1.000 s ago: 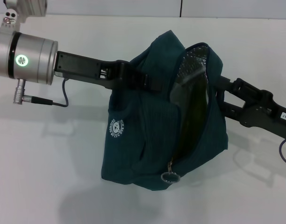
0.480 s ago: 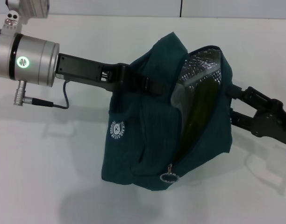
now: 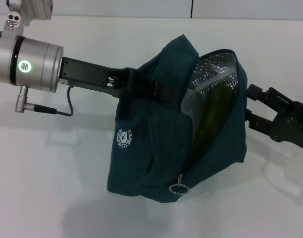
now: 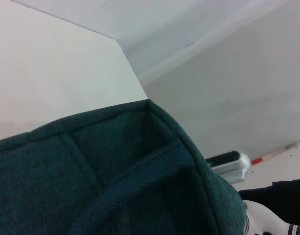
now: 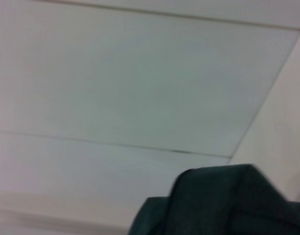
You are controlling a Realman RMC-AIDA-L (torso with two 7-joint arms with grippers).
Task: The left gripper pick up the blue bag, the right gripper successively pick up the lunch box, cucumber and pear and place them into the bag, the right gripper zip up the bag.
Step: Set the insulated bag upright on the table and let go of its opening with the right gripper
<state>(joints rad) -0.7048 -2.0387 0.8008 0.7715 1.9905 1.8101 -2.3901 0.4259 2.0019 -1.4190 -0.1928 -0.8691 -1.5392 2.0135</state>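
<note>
The blue bag hangs above the white table, its mouth open to the right and showing the silver lining. A dark green long shape, apparently the cucumber, lies inside. A pale edge beside it may be the lunch box. No pear is in view. My left gripper is shut on the bag's upper left side. My right gripper is open and empty, just outside the bag's right edge. The zipper pull ring hangs at the bottom front. The bag also shows in the left wrist view and the right wrist view.
The white table spreads below and around the bag. My left arm's silver wrist with its cable reaches in from the left. A wall stands behind the table's far edge.
My right gripper has drawn back to the right, away from the bag's right side. The bag has shifted slightly and its opening has spread.
</note>
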